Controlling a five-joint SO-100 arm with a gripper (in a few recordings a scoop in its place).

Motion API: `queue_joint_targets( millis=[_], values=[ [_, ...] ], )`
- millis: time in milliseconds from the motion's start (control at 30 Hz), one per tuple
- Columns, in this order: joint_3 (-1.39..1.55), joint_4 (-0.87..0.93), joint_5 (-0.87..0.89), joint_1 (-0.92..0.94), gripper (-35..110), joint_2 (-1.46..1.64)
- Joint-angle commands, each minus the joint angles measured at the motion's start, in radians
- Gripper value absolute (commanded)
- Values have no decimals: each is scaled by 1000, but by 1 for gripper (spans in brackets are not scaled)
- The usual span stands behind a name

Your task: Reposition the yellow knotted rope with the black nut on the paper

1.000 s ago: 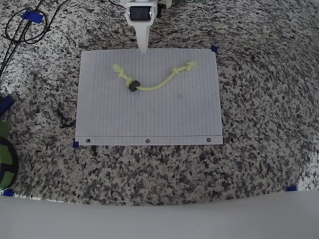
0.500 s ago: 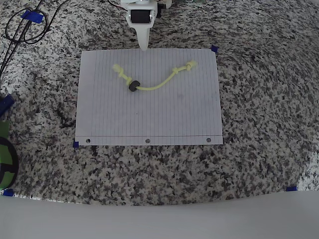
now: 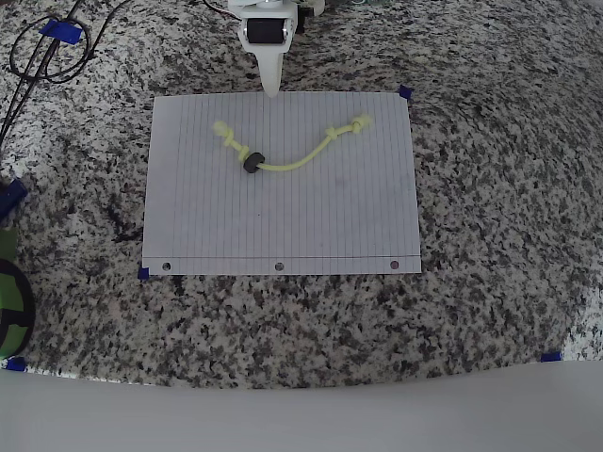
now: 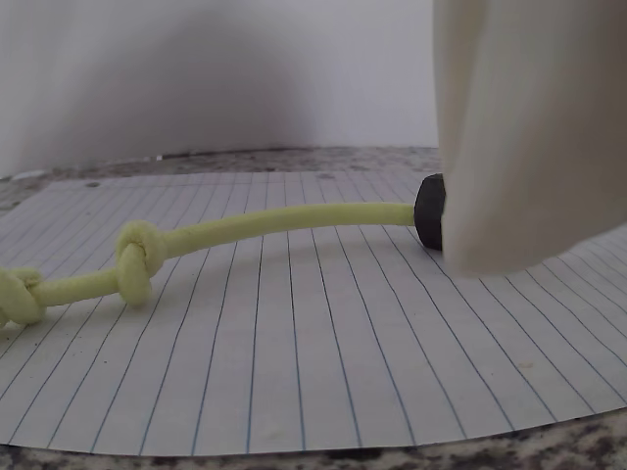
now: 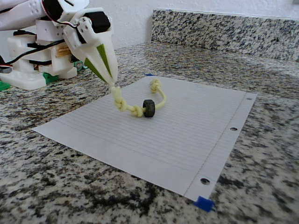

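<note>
The yellow knotted rope (image 3: pixel 301 160) lies in a shallow curve on the upper half of the paper (image 3: pixel 283 226), with the black nut (image 3: pixel 252 163) threaded near its left end. My white gripper (image 3: pixel 271 91) hovers at the paper's top edge, shut to a point and empty, a short way above and right of the rope's left knot. In the fixed view the gripper (image 5: pixel 112 85) tip sits just over the rope's near knot (image 5: pixel 119 101), beside the nut (image 5: pixel 148 108). The wrist view shows the rope (image 4: pixel 274 223) flat on the paper (image 4: pixel 313 362) and the nut (image 4: pixel 428 211) half hidden behind a finger (image 4: pixel 529 127).
The granite counter (image 3: pixel 490 188) surrounds the sheet. Black cables (image 3: pixel 47 52) loop at the top left. A green and black object (image 3: pixel 9 301) sits at the left edge. Blue tape bits (image 3: pixel 405 92) mark corners. The arm's base (image 5: pixel 32 60) and a backsplash (image 5: pixel 224 28) stand behind.
The gripper has drawn back slightly toward the top edge of the paper. Rope, nut and paper have not moved.
</note>
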Motion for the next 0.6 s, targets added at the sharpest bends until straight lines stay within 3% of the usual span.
queue_joint_targets(
  millis=[0,567],
  values=[
    [9,6,-9,0,6,3],
    [9,6,-9,0,6,3]
  ],
)
